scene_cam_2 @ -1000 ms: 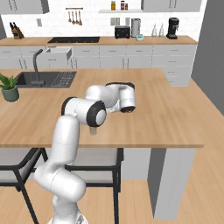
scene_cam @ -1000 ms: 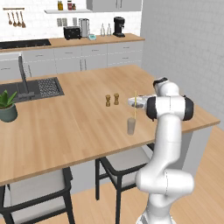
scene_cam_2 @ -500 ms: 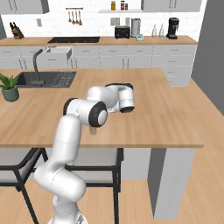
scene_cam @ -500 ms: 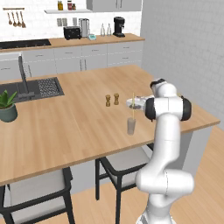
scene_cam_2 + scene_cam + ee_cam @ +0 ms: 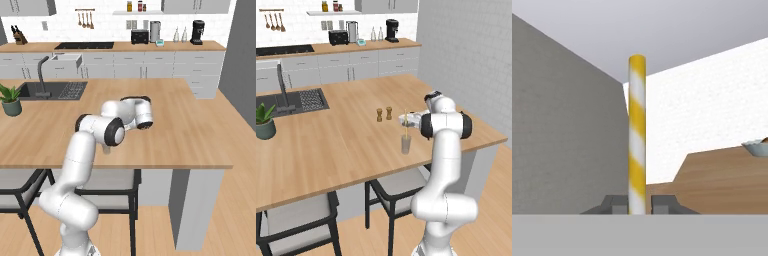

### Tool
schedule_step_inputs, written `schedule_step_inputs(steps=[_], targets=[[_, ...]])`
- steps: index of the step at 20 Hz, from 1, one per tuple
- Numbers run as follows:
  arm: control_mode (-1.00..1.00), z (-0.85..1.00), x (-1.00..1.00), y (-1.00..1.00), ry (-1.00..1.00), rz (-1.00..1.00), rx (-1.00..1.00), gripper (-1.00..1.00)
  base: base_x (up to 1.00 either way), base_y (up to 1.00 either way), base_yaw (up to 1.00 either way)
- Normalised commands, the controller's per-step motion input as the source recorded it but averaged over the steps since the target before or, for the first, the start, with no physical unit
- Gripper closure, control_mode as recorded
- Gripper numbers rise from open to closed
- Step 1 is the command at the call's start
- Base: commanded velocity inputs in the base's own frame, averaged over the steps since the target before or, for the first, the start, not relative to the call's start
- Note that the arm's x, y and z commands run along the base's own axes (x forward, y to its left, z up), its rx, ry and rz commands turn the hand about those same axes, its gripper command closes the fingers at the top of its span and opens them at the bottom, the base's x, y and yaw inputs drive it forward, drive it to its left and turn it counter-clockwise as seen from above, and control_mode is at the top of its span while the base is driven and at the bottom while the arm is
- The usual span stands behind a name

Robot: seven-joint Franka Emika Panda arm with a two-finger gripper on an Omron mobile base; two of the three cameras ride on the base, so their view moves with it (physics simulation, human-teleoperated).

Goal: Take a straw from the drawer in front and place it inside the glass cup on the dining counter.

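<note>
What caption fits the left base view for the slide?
Arm holds the straw upright in shut jaws, its lower end in the glass cup on the dining counter, near two shakers.

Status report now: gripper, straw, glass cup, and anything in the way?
Gripper shut on the straw, straw upright. Lower end at the glass cup on the dining counter. Two shakers stand apart behind, not in the way.

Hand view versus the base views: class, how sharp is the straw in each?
Hand view: the straw is crisp, its yellow and white stripes clear between the hand fingers. Left base view: straw a thin soft line above the cup.
</note>
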Motion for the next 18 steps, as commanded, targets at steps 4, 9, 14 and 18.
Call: schedule_step_inputs(steps=[4,9,14,18], targets=[[-1.0,-0.36,0.28,0.01,-0.11,0.03,-0.02,1.0,0.0,0.0,0.0],[-1.0,-0.28,0.33,0.0,-0.1,0.03,-0.01,1.0,0.0,0.0,0.0],[-1.0,-0.21,-0.18,0.07,-0.16,0.05,-0.03,1.0,0.0,0.0,0.0],[-1.0,-0.26,-0.74,0.3,-0.1,0.07,0.0,1.0,0.0,0.0,0.0]])
